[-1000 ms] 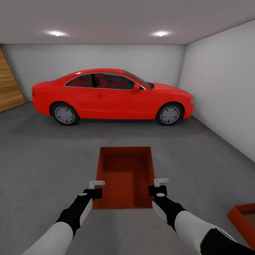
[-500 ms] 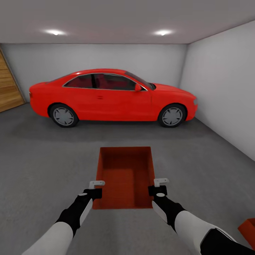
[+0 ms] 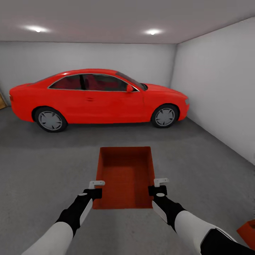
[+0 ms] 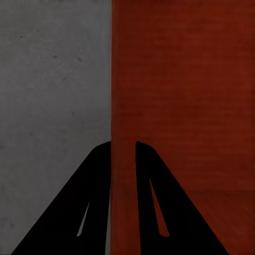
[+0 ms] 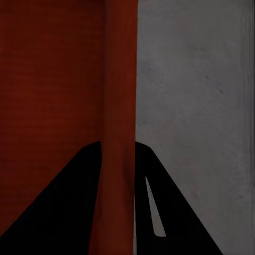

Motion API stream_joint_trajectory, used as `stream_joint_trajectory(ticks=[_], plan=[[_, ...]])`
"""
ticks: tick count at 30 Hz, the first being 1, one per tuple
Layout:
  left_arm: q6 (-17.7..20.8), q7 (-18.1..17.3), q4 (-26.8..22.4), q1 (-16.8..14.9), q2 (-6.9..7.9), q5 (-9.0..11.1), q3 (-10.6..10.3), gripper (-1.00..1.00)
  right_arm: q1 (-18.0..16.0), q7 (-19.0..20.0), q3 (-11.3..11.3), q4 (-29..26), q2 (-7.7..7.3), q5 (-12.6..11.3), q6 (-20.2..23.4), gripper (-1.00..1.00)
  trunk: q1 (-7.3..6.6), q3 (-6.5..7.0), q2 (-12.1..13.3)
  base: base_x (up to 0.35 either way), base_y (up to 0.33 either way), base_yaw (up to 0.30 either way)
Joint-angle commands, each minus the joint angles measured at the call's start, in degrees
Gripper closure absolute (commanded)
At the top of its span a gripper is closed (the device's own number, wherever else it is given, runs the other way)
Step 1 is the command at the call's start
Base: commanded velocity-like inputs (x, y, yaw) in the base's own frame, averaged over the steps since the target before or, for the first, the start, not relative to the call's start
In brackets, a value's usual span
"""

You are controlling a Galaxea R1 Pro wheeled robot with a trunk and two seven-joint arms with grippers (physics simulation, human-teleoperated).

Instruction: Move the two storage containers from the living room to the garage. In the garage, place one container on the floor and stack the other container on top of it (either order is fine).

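Far left of the head view: grey concrete floor (image 3: 32, 166) of the garage, with a red car (image 3: 95, 97) parked across the upper half under two ceiling lights.

Lower left: left gripper (image 3: 96, 188) clamped on the left wall of the carried storage container (image 3: 124, 175). In the left wrist view, left gripper (image 4: 123, 154) straddling that thin orange-red wall, one finger outside, one inside, closed narrow on it. Probably gripped at the rim so the bin hangs level between both arms during the drive.

Centre: container held open side up, above the floor, long axis pointing toward the car, empty inside.

Lower right: right gripper (image 3: 158, 187) mirrored on the opposite wall; in the right wrist view, right gripper (image 5: 118, 154) pinched narrow around the wall, floor beyond it. A two-sided hold, likely to stop the bin from tipping or twisting.

Bottom right corner: a corner of the second storage container (image 3: 248, 232) resting on the floor, well apart from the carried one. Judged next: carried bin to be brought over it and lowered on top.
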Motion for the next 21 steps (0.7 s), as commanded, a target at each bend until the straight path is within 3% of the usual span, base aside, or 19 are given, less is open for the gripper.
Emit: stream_joint_trajectory(ticks=[1,21], plan=[[0.3,0.6,-0.3,0.0,0.09,0.7,-0.9,1.00,-0.1,-0.5,1.7,1.2,-0.46,-2.0,1.2,1.00,0.07,-0.12,-0.1,0.321,0.075,-0.274],[0.3,0.6,-0.3,0.0,0.02,0.7,-0.9,1.00,-0.1,-0.5,1.7,1.2,-0.46,-2.0,1.2,1.00,0.07,-0.12,-0.1,0.321,0.075,-0.279]])
